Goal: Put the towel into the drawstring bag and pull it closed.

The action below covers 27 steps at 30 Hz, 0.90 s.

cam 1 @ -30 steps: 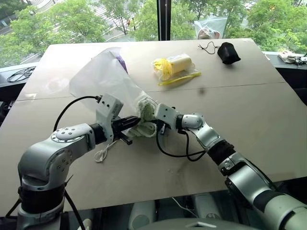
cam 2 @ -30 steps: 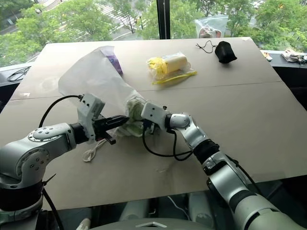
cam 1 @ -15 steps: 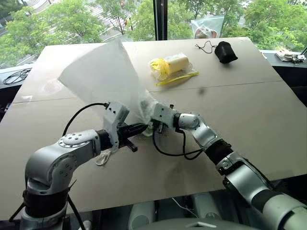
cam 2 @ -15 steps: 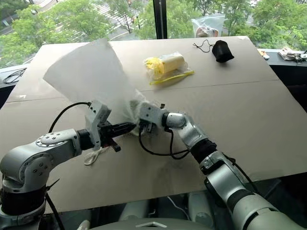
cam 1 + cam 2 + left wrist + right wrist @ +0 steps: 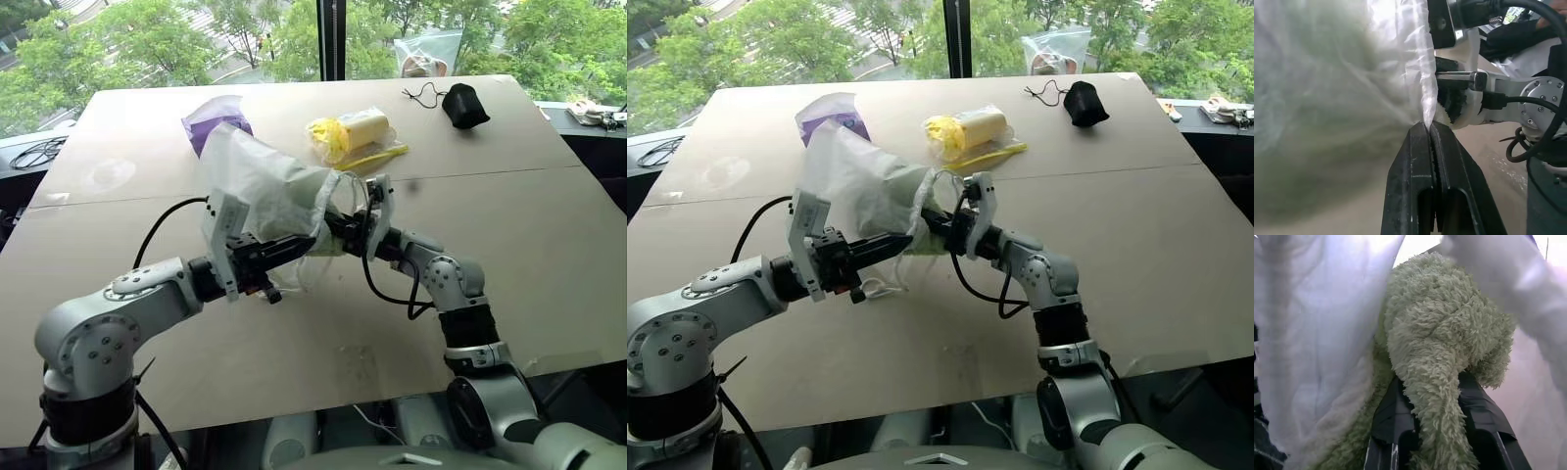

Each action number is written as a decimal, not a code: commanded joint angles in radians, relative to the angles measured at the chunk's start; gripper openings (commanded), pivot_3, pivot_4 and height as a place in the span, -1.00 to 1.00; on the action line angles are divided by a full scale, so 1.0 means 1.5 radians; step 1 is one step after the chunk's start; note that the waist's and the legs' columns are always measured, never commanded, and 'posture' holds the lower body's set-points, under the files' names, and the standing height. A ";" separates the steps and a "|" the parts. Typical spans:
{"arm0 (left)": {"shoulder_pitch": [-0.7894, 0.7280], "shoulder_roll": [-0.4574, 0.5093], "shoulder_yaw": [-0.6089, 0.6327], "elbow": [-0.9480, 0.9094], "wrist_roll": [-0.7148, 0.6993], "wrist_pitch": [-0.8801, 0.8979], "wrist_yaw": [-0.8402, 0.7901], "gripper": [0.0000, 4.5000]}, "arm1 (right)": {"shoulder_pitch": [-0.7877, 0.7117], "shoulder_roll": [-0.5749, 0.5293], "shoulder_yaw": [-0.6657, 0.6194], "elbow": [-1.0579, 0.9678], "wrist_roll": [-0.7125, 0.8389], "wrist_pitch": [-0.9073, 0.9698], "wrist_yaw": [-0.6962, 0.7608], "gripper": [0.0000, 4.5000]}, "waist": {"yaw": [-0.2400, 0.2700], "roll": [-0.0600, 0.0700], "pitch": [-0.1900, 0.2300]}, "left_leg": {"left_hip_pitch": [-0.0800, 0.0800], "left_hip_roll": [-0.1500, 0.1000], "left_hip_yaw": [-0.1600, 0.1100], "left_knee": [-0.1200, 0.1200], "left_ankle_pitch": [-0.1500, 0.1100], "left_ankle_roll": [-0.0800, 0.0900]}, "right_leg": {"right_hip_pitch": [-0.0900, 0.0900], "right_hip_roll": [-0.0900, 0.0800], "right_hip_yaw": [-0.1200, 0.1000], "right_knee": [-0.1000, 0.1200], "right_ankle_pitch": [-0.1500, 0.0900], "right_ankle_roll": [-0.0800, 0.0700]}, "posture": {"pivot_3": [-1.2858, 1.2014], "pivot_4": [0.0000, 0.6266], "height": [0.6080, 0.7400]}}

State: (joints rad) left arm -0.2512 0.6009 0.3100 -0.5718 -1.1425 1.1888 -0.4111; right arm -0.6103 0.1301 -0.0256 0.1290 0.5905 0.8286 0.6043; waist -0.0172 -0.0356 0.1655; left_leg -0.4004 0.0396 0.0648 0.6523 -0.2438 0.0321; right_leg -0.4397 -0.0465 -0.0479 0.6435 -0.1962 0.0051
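- The left gripper [image 5: 1428,128] is clamping its two black fingers [image 5: 1413,166] together on the gathered rim of the drawstring bag [image 5: 257,183], holding the bag's mouth up off the table [image 5: 549,235].
- The drawstring bag, white and translucent, is hanging raised between the two arms, its body slumping back toward the far side of the table; a loop of its thin white cord [image 5: 294,284] is dangling beneath the left gripper.
- The right gripper [image 5: 1437,382] is reaching into the bag's open mouth, its fingers clamped on the towel [image 5: 1444,338]; the black fingers are showing on either side of the cloth in the right wrist view.
- The towel, pale green and fluffy, is sitting inside the bag's mouth, with white fabric surrounding it on both sides; a green tint is showing through the bag wall in the left wrist view.
- A clear plastic bag of yellow items [image 5: 355,134] is lying on the table beyond the drawstring bag, well apart from both grippers.
- A small black pouch [image 5: 464,106] with a cord is resting near the table's far right edge.
- A purple item [image 5: 214,114] is lying on the table just behind the raised bag.
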 commanded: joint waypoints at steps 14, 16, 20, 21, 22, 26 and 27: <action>-0.010 -0.024 -0.048 0.033 -0.009 -0.048 0.022 -1.00 | -0.019 -0.055 0.233 0.097 -0.261 -0.273 -0.029 -0.48 | 0.001 0.000 0.000 | -0.001 -0.001 0.001 0.000 0.000 0.000 | 0.000 0.000 0.001 -0.001 0.000 0.000 | 0.03 -0.52 1.00; -0.018 -0.025 -0.049 0.034 -0.003 -0.054 0.031 -1.00 | -0.020 -0.052 0.220 0.100 -0.259 -0.280 -0.032 -0.14 | 0.001 0.000 0.000 | -0.001 -0.001 0.001 0.000 0.000 0.000 | 0.000 0.000 0.001 -0.001 0.000 0.000 | 0.03 -0.52 1.00; -0.030 -0.010 -0.049 0.048 0.037 -0.071 0.035 -1.00 | -0.014 -0.065 0.187 0.055 -0.229 -0.259 -0.013 0.62 | 0.001 0.000 0.000 | 0.000 0.000 0.000 0.000 0.000 0.000 | 0.000 0.000 0.001 0.000 0.000 0.000 | 0.03 -0.52 1.00; -0.033 -0.005 -0.049 0.053 0.051 -0.078 0.034 -1.00 | -0.011 -0.074 0.182 0.038 -0.220 -0.247 -0.002 0.62 | 0.001 0.000 0.000 | 0.000 0.000 0.000 0.000 0.000 0.000 | 0.000 0.000 0.001 0.000 0.000 0.000 | 0.03 -0.52 1.00; -0.048 -0.004 -0.033 0.086 0.049 -0.098 0.005 -1.00 | 0.003 -0.104 0.175 -0.005 -0.205 -0.224 0.019 0.62 | 0.002 0.000 0.000 | -0.001 0.000 0.000 0.000 0.000 0.000 | 0.000 0.000 0.001 0.000 0.000 0.000 | 0.03 -0.52 1.00; -0.113 0.019 -0.008 0.182 0.031 -0.098 -0.037 -1.00 | 0.044 -0.173 0.155 -0.108 -0.173 -0.173 0.042 0.62 | 0.010 0.000 0.000 | -0.001 -0.001 0.000 0.001 0.000 0.000 | 0.000 0.000 -0.001 -0.001 0.000 0.000 | 0.03 -0.52 1.00; -0.128 0.025 -0.008 0.198 0.027 -0.092 -0.044 -1.00 | 0.049 -0.185 0.150 -0.123 -0.164 -0.163 0.048 0.62 | 0.009 0.000 0.000 | -0.001 -0.001 0.000 0.001 0.000 0.000 | 0.000 0.000 -0.002 -0.001 0.000 0.001 | 0.03 -0.52 1.00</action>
State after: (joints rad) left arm -0.4152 0.6329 0.2861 -0.2838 -1.0872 1.0587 -0.4467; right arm -0.5289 -0.1486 0.2156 0.0230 0.3087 0.5654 0.6542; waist -0.0043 -0.0361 0.1657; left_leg -0.4016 0.0382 0.0647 0.6532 -0.2437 0.0323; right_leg -0.4397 -0.0468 -0.0519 0.6424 -0.1980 0.0080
